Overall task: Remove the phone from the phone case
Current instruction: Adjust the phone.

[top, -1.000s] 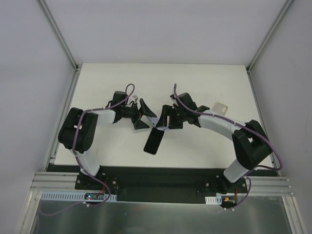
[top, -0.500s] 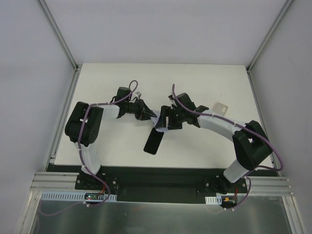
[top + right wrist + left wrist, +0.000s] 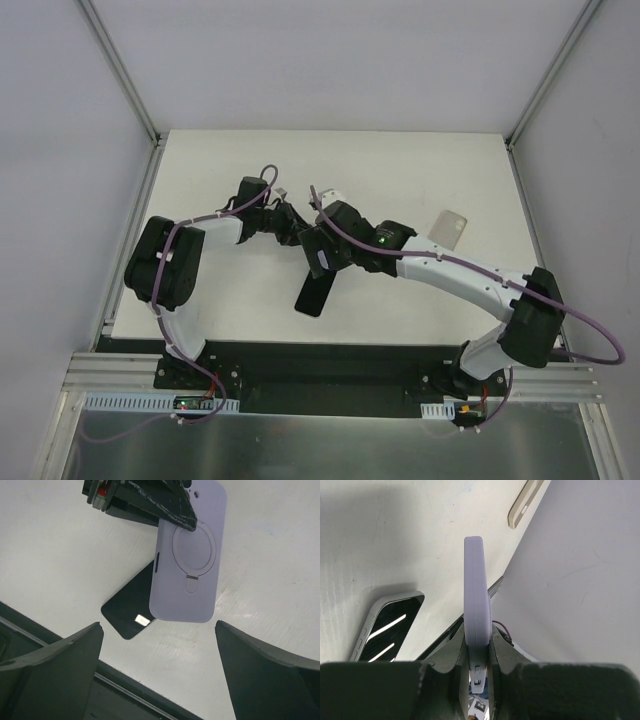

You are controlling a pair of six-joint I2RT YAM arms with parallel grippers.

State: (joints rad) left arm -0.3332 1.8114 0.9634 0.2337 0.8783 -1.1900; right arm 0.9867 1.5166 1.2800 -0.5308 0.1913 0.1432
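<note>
your left gripper [image 3: 477, 647] is pinching the one lavender phone case [image 3: 187, 555] by its edge, holding it above the table [image 3: 400, 170]. your right gripper [image 3: 157, 626] is hovering over it with both fingers spread wide, gripping nothing. the one phone [image 3: 316, 290] is lying out of the case, dark screen up, on the table at 6 o'clock from the case in the top view. a second, pale case [image 3: 452, 222] is lying well apart at 3 o'clock.
</note>
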